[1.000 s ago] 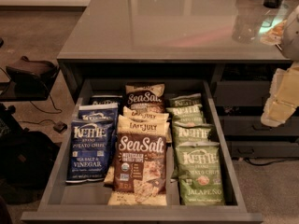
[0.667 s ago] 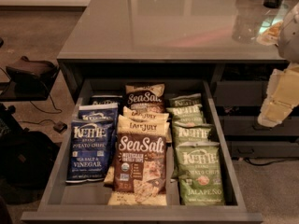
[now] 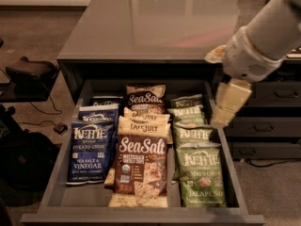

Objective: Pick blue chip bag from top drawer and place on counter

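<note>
1. Camera view looks down on an open grey drawer [image 3: 52,173], a shallow box with smooth flat walls, under a glossy dark counter [image 3: 155,22] that gives soft reflections.
2. Crinkly foil snack bags lie in three overlapping rows, shingled front to back.
3. The blue chip bag [image 3: 91,152] lies flat at the front of the left row. It is a glossy rectangle printed "Kettle" and "Sea Salt & Vinegar", and its left edge is against the drawer's left wall.
4. More blue bags [image 3: 99,113] are tucked behind it, partly covered.
5. The middle row holds a brown-and-cream Sea Salt bag [image 3: 141,168] in front, and the right row holds a green Jalapeño bag [image 3: 202,175].
6. The arm [image 3: 263,36] is a rounded, pale, matte shell that comes in from the upper right.
7. The gripper [image 3: 226,108] is a blocky cream piece that hangs tilted over the drawer's right wall, above the back of the green row.
8. The gripper is released, fully open (though it reads as one solid block). It carries nothing visible.
9. The blue chip bag is well apart from the gripper, across the drawer to the left and nearer the front, with the middle and right rows between them.
</note>
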`<action>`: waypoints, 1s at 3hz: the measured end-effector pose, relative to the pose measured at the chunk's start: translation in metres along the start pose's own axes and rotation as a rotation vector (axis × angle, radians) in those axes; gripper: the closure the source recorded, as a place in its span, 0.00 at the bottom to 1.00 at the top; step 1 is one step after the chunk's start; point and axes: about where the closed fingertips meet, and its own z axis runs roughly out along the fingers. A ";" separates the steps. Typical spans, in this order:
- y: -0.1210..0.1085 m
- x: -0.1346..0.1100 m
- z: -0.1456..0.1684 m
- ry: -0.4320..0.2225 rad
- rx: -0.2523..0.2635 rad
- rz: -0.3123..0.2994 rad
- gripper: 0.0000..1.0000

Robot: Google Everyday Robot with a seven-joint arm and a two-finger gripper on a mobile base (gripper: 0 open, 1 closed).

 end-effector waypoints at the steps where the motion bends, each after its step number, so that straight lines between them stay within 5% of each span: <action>1: -0.032 -0.032 0.040 -0.110 0.006 -0.030 0.00; 2: -0.060 -0.069 0.065 -0.183 0.035 -0.040 0.00; 3: -0.083 -0.103 0.091 -0.183 0.064 -0.002 0.00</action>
